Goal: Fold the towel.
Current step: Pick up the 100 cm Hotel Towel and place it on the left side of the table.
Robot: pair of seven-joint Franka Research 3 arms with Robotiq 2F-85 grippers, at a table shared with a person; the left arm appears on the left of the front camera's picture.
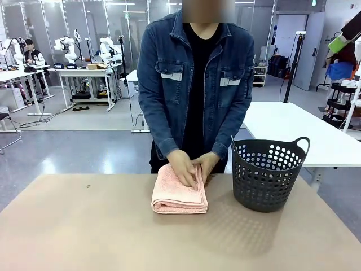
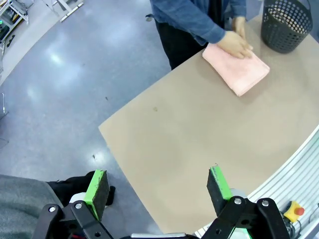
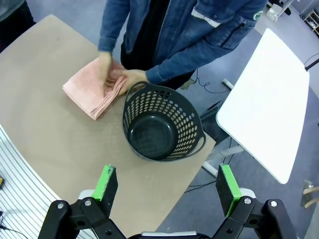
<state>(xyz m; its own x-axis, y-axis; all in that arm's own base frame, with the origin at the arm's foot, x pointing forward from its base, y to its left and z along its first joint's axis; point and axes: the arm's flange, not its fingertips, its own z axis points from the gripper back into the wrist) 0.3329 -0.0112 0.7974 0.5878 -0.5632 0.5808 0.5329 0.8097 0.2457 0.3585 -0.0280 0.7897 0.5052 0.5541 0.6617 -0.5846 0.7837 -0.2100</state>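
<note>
The salmon-pink towel (image 1: pixel 179 195) lies folded into a thick rectangle on the tan table (image 1: pixel 84 231), at its far side near the middle. The person's two hands (image 1: pixel 192 167) press on its far end. The towel (image 2: pixel 238 70) appears far off in the left wrist view, and again, as the towel (image 3: pixel 89 89), left of the basket in the right wrist view. My left gripper (image 2: pixel 157 189) hangs open high over the table's near left corner. My right gripper (image 3: pixel 167 185) is open too, high over the table's near right side, with nothing between its fingers.
A dark perforated basket (image 1: pixel 267 174) with two handles stands empty to the right of the towel. A white table (image 1: pixel 304 132) sits behind it at the right. The person in a denim jacket (image 1: pixel 194 84) stands at the far edge.
</note>
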